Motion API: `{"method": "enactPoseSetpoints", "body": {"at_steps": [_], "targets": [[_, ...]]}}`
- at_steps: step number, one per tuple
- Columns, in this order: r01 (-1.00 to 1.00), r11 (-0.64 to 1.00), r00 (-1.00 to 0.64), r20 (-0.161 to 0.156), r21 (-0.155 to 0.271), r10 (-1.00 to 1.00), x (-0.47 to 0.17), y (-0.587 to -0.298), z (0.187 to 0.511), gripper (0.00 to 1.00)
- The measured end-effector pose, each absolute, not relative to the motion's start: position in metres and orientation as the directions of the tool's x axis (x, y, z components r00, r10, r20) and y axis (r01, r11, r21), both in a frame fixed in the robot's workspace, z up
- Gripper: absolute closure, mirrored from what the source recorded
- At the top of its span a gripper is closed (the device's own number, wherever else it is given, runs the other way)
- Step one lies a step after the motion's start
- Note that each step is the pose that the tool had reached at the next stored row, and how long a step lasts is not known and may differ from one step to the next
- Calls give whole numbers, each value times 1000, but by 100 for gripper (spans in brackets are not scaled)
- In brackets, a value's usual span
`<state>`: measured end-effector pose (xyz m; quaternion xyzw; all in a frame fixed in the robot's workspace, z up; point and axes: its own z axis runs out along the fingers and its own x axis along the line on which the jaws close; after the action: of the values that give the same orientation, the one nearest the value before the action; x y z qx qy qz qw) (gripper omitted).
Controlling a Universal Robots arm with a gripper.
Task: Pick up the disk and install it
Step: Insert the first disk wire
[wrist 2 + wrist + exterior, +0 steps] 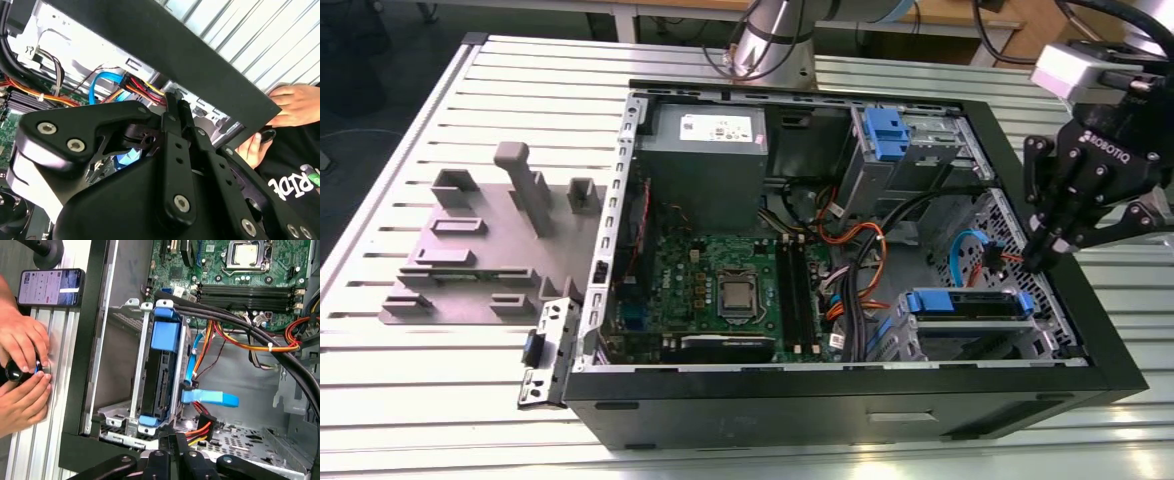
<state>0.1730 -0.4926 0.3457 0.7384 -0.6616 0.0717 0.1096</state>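
On the exterior view's left a grey moulded fixture (487, 240) lies on the slatted metal table (400, 380), just beside the open computer case (854, 400). Inside the case, the grey power supply box (707, 150) sits at the far side with the green motherboard (720, 285) in front of it, a processor seated in its socket (736, 293). Further right, bundles of orange, black and blue cables (854, 270) run across towards the drive cages. The disk (970, 303), framed by its blue bracket, sits in the metal cage at the near corner of the case on the exterior view's right; in the first wrist view it (160, 375) stands edge-on inside that cage, with a blue flat cable (210, 398) just beside it. The black gripper (1051, 262) hangs over the case's right-hand wall, just above and beside the disk's cage, its fingers (175, 107) pressed together with nothing between them. In the first wrist view a person's hands (22, 370) rest on the table outside the case, holding a small dark object, near a phone (50, 286) lying on the slats.
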Motion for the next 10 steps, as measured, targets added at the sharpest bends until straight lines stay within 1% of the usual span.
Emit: {"method": "enactPoseSetpoints", "body": {"at_steps": [4, 8, 10], "targets": [[-993, -101, 113, 251, 64, -961, 157, -493, 346, 84], [-993, -101, 113, 249, 62, -962, 155, -494, 346, 84], [-993, -102, 113, 232, 60, -966, 155, -496, 345, 84]]}}
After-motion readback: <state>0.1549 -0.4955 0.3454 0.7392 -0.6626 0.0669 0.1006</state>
